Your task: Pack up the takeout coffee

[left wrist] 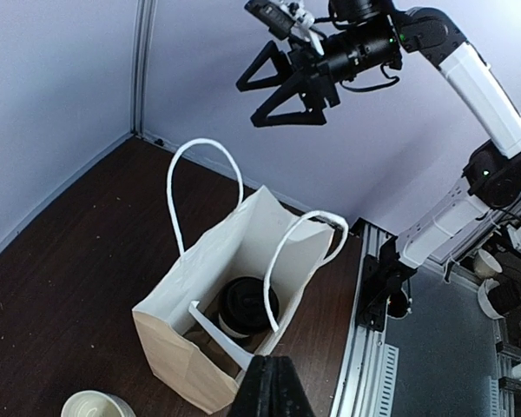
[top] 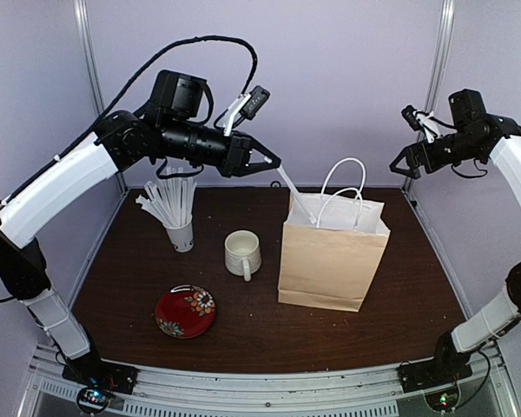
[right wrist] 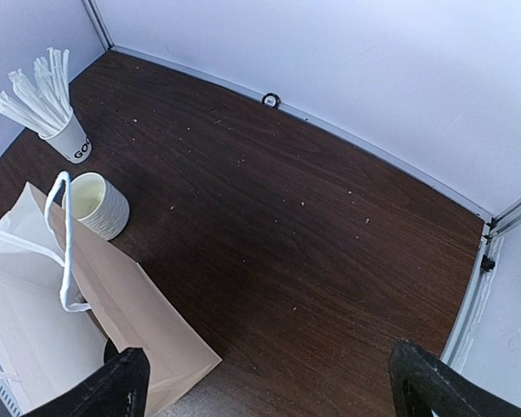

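The left gripper (top: 274, 162) is pinching shut on a thin white straw (top: 288, 184). The straw is slanting down from the fingers, and its low end is sitting inside the brown paper bag (top: 330, 256). The left wrist view is looking at a slant down into the open bag. There the takeout coffee (left wrist: 247, 304) is showing, as a round black top down at the bottom, with the straw passing just beside it. The top view is showing the outside of the bag and only some of its white inside, so the coffee is hidden there. The right gripper (left wrist: 247, 106) is hanging high in the air, off past the right side of the bag, with its fingers spread wide and nothing between them. Its own wrist view is showing the two fingertips (right wrist: 122, 382) far apart, with the dark table (right wrist: 313, 217) between them. A white mug (top: 243, 254) is standing just left of the bag. A small cup of straws (top: 178, 217) is standing farther left. A red plate (top: 185, 311) near the front is showing in the top view only.
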{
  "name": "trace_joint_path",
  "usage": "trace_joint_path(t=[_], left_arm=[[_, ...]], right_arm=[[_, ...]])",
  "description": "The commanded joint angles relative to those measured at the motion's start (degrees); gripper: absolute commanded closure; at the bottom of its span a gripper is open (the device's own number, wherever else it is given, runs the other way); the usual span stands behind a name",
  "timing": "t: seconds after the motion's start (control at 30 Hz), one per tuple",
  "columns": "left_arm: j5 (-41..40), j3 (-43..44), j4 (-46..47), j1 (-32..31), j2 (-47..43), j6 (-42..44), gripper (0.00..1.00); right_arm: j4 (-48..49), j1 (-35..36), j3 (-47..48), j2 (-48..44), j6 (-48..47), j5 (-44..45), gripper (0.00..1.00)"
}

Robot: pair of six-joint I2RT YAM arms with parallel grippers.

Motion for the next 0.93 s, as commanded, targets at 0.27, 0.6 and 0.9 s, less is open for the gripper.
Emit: trace_joint_path(t=[0.27, 0.6, 0.9], left_arm=[[-2.1, 7.5, -7.4, -0.2, 11.3, 1.0, 0.25], [-24.1, 2.8, -7.3, 1.1, -0.1, 10.7, 0.02], [-48.4, -8.6, -4.7, 9.2, -9.9, 9.4, 0.03]], right_arm=[[3.3, -1.3, -1.1, -2.5, 1.7, 0.7, 0.01], [11.0, -1.8, -3.1, -6.5, 11.0, 7.3, 0.01], [13.1, -1.8, -3.8, -7.5, 14.5, 10.2, 0.01]])
